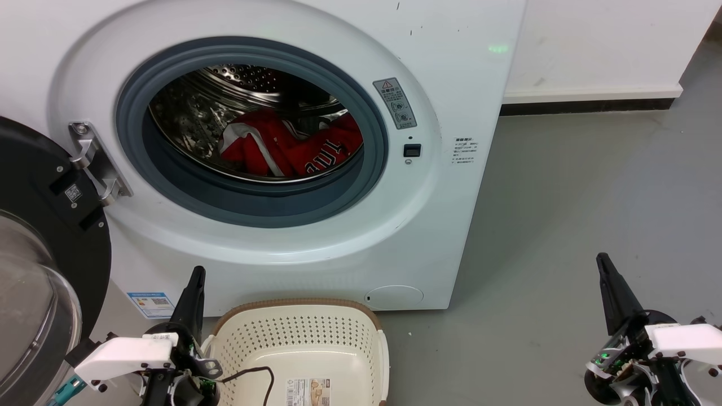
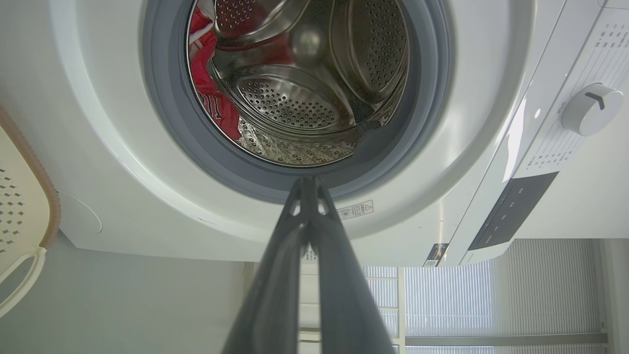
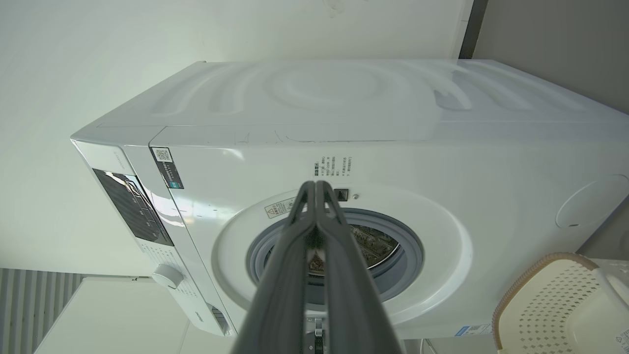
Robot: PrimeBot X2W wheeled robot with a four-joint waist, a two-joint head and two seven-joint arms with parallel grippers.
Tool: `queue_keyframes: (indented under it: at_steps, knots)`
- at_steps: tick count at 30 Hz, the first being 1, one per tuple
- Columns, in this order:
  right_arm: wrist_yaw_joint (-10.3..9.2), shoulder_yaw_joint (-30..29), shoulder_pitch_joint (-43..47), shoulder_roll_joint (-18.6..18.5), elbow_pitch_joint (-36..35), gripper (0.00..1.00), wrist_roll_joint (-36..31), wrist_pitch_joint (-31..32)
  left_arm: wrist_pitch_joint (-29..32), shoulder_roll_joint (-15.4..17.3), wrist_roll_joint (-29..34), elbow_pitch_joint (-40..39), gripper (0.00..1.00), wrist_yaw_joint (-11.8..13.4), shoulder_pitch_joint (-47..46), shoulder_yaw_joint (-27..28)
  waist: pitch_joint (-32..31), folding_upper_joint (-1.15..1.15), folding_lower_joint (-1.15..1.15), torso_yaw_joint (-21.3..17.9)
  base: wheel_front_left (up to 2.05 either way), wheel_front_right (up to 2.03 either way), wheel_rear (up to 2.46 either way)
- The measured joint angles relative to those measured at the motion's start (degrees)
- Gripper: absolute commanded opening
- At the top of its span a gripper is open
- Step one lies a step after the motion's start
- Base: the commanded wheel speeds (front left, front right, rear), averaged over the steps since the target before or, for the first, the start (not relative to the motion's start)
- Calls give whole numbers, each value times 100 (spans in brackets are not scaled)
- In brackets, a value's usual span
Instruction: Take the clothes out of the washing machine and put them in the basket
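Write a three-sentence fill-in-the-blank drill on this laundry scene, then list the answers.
1. The red jersey lies in the washing machine's steel ____.
2. The machine's dark glass door stands ____.
3. The cream basket sits on the floor in ____ of the machine.
Missing words: drum; open; front.

Your head camera looks forward and down from above at the large white front-loading washing machine (image 1: 451,84). It is fairly near, with the round grey-rimmed porthole (image 1: 254,208) at the upper left and the cream-white perforated plastic basket (image 1: 293,338) at the near edge. Your left wrist camera sits low and close, rolled sideways, facing along the left fingers (image 2: 277,275) into the porthole. Your right wrist camera, rolled the other way, looks along the right fingers (image 3: 285,285) from farther back, taking in the machine's whole front and one side. All three views share the porthole and the basket's brown rim.
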Motion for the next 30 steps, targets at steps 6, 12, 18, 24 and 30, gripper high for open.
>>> queue_keyframes:
  at_steps: [6, 12, 18, 24, 30]
  knots:
    - [0, 0, 0, 0, 0, 0, 0, 0, 0, 0, 0, 0, 0, 0, 0, 0, 0, 0, 0, 0, 0, 0, 0]
    - [0, 0, 0, 0, 0, 0, 0, 0, 0, 0, 0, 0, 0, 0, 0, 0, 0, 0, 0, 0, 0, 0, 0]
    - [0, 0, 0, 0, 0, 100, 0, 0, 0, 0, 0, 0, 100, 0, 0, 0, 0, 0, 0, 0, 0, 0, 0]
    - [-1, 23, 240, 4, 232, 100, 1, -31, -30, -21, 0, 248, 100, 8, 257, -42, 2, 0, 0, -1, 0, 0, 0]
    - [-1, 104, 257, 7, 156, 100, -105, -205, -204, -21, 101, 142, 100, 8, 275, -60, 6, 0, 0, -7, 0, 0, 0]
